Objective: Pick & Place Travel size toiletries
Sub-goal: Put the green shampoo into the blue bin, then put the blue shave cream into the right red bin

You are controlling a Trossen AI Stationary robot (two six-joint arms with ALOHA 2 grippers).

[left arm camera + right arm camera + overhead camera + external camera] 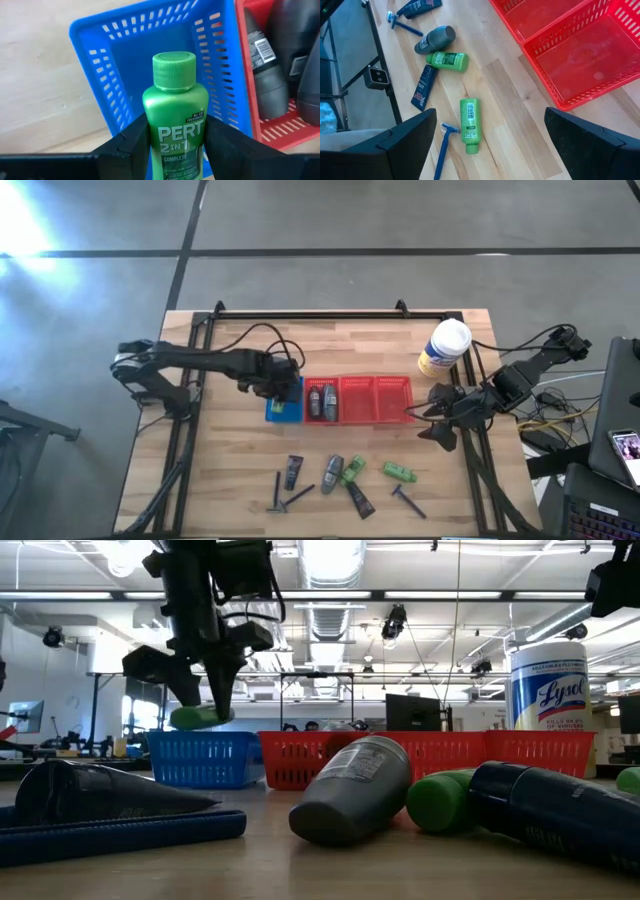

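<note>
My left gripper (281, 386) (175, 131) hangs over the blue basket (283, 408) (120, 55) (205, 758), shut on a bright green bottle (175, 112) (200, 717). Two grey sticks (320, 400) (265, 70) lie in the leftmost red basket. Near the table's near edge lie a grey stick (333, 473) (435, 40) (355, 790), two green bottles (352, 471) (399, 471) (469, 125), dark tubes (293, 471) (360, 498) and thin razors (277, 490) (408, 500). My right gripper (435, 417) (490, 120) waits open beside the red baskets' right end. My left gripper pinches the green bottle by its labelled body (175, 145), below the cap, between the two fingers (131, 142). The fingers come from above, pointing down, and lie across the bottle. The bottle lies about level below them, lifted clear above the blue basket.
Three red baskets (375, 400) (580, 60) stand in a row right of the blue one. A large white-and-yellow canister (445, 348) (548, 690) stands at the far right. A dark frame rail runs along the table's far edge (320, 313). Bare wood lies at the table's left.
</note>
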